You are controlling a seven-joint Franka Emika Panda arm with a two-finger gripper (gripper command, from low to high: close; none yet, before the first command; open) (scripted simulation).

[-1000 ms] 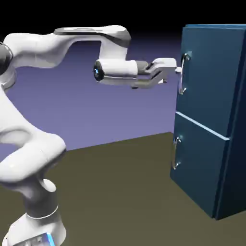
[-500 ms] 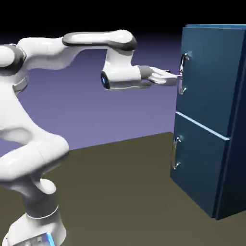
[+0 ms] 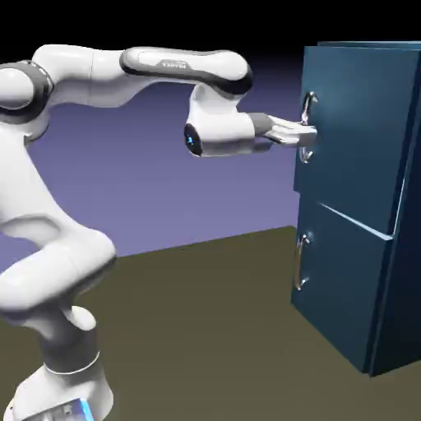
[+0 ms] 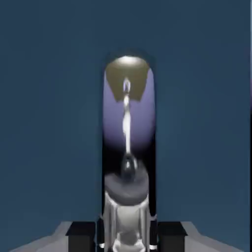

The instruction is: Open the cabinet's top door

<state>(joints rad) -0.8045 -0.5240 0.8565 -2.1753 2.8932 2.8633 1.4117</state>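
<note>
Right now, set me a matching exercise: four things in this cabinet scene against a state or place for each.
Things:
1. gripper
2. top door
3. lower panel
4. table

States or places:
A. olive-brown, bearing the cabinet
B. swung slightly out from the front
C. shut on the top handle
D. flush, its short handle untouched

Pairs: 1-C, 2-B, 3-D, 4-A

An olive-brown table point(image 3: 214, 329) spreads beneath a plain blue-violet backdrop point(image 3: 164, 197).
</note>
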